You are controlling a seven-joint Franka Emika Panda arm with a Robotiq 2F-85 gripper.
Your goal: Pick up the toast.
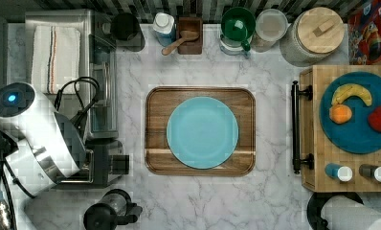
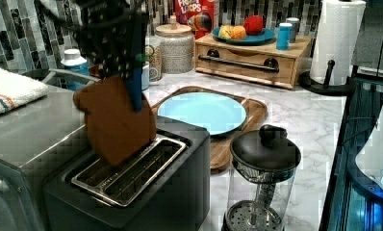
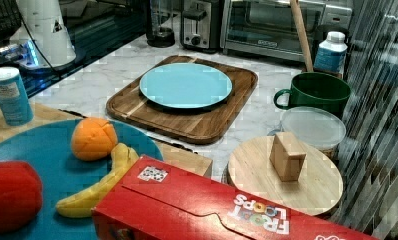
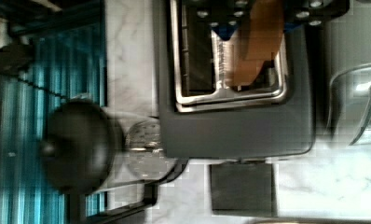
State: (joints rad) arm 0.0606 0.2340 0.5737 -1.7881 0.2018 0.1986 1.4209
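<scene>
Toast [image 2: 115, 122] sits clamped in pincer [image 2: 132, 91], tilted w/ lower edge just inside toaster [image 2: 146, 187] slot: lift step underway, next needs straight rise to clear slot w/o snagging.

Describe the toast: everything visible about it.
The toast is a flat, evenly brown slice with a rounded, lobed top edge. In the left view it stands tilted, most of it raised above the toaster, its lower edge still in the slot nearer the oven. The gripper holds it from above, a blue-padded finger pressed against the face that shows. The wrist view shows it edge-on as a brown strip between the fingers, reaching down into the slot.
</scene>
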